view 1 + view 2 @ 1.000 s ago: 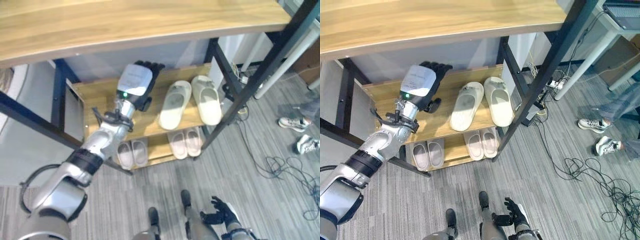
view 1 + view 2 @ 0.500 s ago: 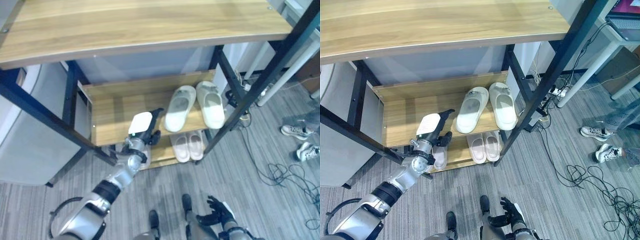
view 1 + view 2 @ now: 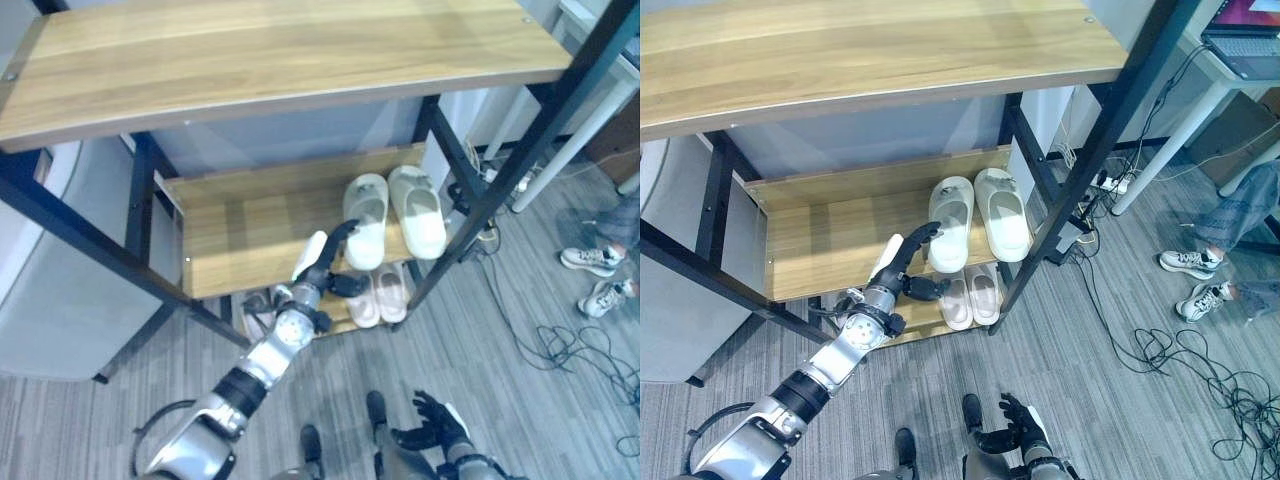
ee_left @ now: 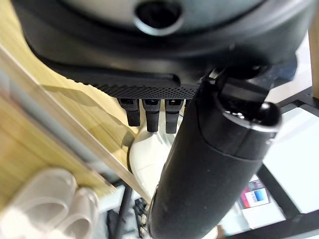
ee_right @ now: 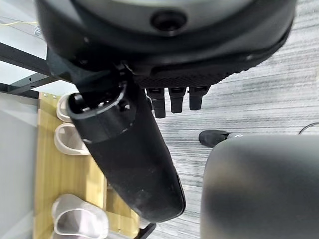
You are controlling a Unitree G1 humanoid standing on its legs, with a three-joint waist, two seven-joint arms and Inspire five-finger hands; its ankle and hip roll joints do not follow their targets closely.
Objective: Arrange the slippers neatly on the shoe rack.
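Two cream slippers lie side by side on the right of the shoe rack's middle shelf (image 3: 240, 225): the left one (image 3: 365, 215) and the right one (image 3: 418, 208). My left hand (image 3: 322, 268) reaches in from the front of the shelf, open, its straight fingers against the left slipper's near side by the heel. The left wrist view shows those fingers (image 4: 152, 115) pointing at the cream slipper (image 4: 149, 152). Below hang a pink pair (image 3: 380, 293) and a pale pair (image 3: 255, 310) on the bottom shelf. My right hand (image 3: 432, 434) rests low, open, holding nothing.
The wide wooden top shelf (image 3: 280, 60) overhangs the rack, and black uprights (image 3: 520, 150) frame its right side. A person's sneakers (image 3: 590, 262) stand on the grey floor to the right, near loose cables (image 3: 585, 350) and a white table leg (image 3: 575, 130).
My left hand has come down from the left of the middle shelf and moved right to the left cream slipper's heel. That slipper now lies straighter beside its mate. The camera has shifted.
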